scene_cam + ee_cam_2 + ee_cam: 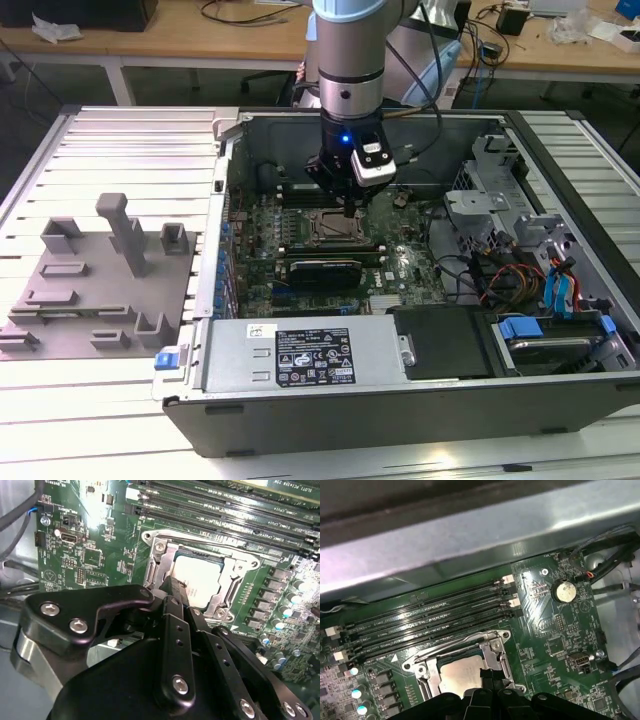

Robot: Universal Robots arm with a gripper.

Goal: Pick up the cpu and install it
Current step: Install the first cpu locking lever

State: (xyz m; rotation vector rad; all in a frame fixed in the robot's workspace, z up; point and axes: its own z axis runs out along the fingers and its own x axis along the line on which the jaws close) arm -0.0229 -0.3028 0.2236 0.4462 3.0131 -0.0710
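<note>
End effector (349, 207) points straight down from my vertical arm (350, 60) in the exterior view, low inside the open computer case (560, 400), directly over the socket (335, 232) on the motherboard (400, 265). Second wrist view: fingers (176, 611) drawn together, holding nothing, tips just over the cpu (200, 577), which lies seated in the socket frame. First wrist view: cpu (457, 675) flat in the socket beside the memory slots (430, 617).
</note>
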